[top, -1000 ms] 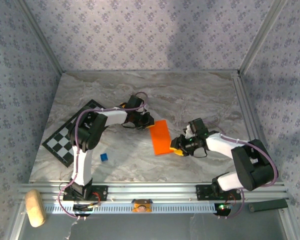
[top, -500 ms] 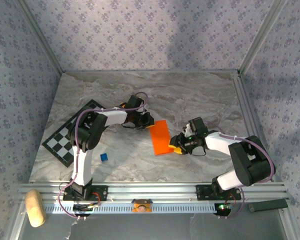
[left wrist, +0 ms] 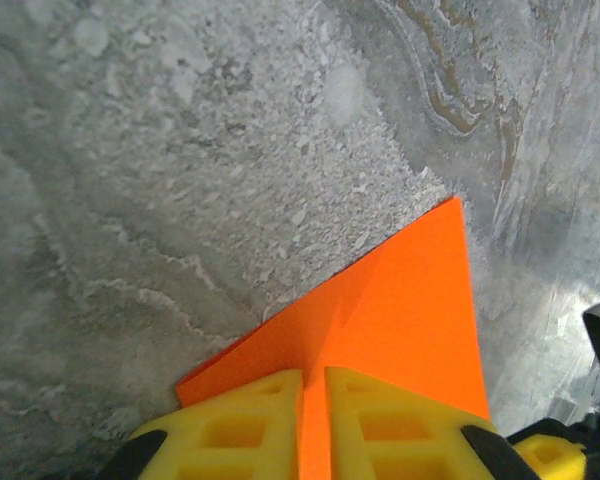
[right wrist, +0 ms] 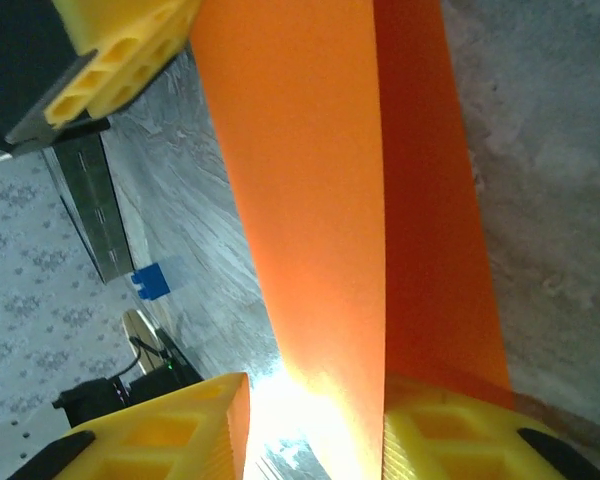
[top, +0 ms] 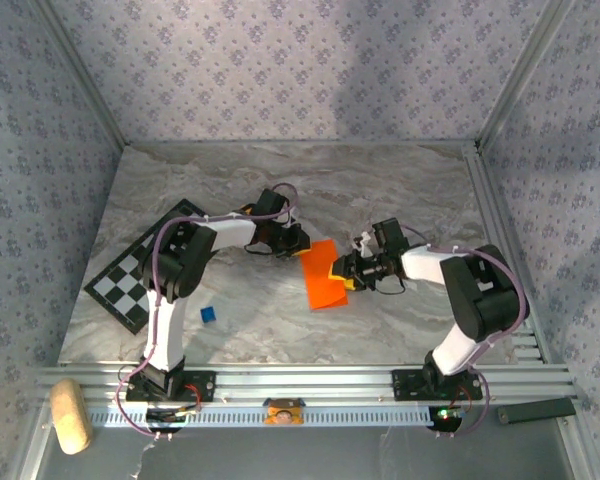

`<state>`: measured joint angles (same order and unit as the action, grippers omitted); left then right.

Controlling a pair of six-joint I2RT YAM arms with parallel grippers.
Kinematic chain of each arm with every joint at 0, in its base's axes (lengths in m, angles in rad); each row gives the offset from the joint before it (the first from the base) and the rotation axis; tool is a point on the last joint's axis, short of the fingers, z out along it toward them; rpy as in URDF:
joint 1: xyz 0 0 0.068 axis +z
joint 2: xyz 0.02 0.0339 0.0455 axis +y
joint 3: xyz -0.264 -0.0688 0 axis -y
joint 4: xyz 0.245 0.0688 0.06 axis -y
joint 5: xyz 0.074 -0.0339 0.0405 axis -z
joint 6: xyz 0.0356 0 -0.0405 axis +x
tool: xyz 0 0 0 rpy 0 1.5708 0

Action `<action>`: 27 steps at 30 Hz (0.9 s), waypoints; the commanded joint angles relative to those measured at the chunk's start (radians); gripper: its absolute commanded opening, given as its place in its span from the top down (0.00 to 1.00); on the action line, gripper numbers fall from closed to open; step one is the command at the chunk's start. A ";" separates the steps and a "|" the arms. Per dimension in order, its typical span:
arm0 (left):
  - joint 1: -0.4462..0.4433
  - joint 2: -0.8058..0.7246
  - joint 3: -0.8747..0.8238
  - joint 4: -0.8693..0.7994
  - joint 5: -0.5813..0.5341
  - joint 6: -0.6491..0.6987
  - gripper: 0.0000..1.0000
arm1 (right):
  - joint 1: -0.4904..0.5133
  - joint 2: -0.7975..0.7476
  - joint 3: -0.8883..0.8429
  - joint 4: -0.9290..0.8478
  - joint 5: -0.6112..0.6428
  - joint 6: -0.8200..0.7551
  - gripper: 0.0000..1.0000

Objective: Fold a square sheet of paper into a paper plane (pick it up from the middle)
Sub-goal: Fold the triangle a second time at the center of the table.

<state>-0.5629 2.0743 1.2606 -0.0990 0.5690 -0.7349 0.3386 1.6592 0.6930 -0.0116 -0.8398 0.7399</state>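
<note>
The square sheet of paper (top: 325, 275), bright orange and folded into a long strip, lies near the table's middle. My left gripper (top: 298, 245) is at its far left corner. In the left wrist view its yellow fingers (left wrist: 250, 420) are shut on the paper (left wrist: 400, 310), which runs up the thin slit between them. My right gripper (top: 345, 272) reaches in from the paper's right edge. Seen from the right wrist, it (right wrist: 315, 400) stands open with a raised orange layer (right wrist: 310, 200) between its fingers. The right finger (right wrist: 450, 430) touches the paper and the left one is apart from it.
A small blue cube (top: 208, 314) lies left of the paper, also seen in the right wrist view (right wrist: 150, 282). A black-and-white checkered board (top: 140, 280) lies at the table's left edge. A tan block (top: 70, 415) sits beyond the near rail at the bottom left.
My right gripper has moved left and farther from the near edge, onto the paper's right edge, and its jaws have narrowed a little. The left gripper has held still on the paper.
</note>
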 commanded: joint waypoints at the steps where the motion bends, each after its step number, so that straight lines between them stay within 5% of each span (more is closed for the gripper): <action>1: -0.010 0.059 0.009 -0.039 -0.013 0.042 0.86 | -0.014 0.020 0.034 -0.033 -0.056 -0.074 0.67; 18: -0.009 0.066 0.051 -0.105 -0.010 0.094 0.84 | -0.062 0.105 0.083 -0.096 -0.109 -0.194 0.86; 27: -0.017 -0.100 0.042 -0.103 -0.072 0.093 0.59 | -0.092 0.102 0.061 -0.047 -0.124 -0.140 0.97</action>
<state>-0.5785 2.0598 1.3071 -0.1684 0.5556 -0.6640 0.2604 1.7596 0.7635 -0.0742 -0.9409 0.5716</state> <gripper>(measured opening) 0.388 0.057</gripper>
